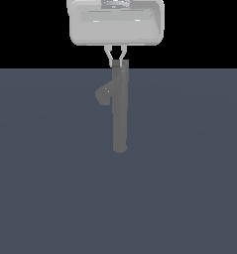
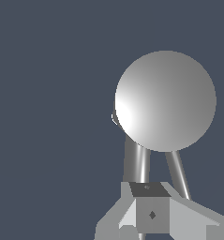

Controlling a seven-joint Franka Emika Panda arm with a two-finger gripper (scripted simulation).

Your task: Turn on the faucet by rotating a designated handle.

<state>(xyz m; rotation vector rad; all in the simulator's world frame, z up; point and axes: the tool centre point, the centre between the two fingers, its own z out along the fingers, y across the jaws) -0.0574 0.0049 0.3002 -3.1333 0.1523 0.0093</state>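
Note:
The faucet (image 1: 119,114) is a tall grey column standing on the floor, with a stubby spout (image 1: 104,94) towards the exterior view's left. In the wrist view its round flat cap (image 2: 165,101) faces the camera. The thin handle rod (image 2: 179,172) sticks out from under the cap, with a thicker rod (image 2: 137,164) beside it. In the exterior view my gripper's two thin pale fingers reach down from my hand body (image 1: 115,25) to the faucet's top. My gripper (image 2: 151,213) has its fingertips on either side of the faucet's top piece. Whether they touch it is unclear.
A flat dark blue-grey floor (image 1: 50,188) surrounds the faucet on all sides. Nothing else stands on it. The background above the floor's far edge is black.

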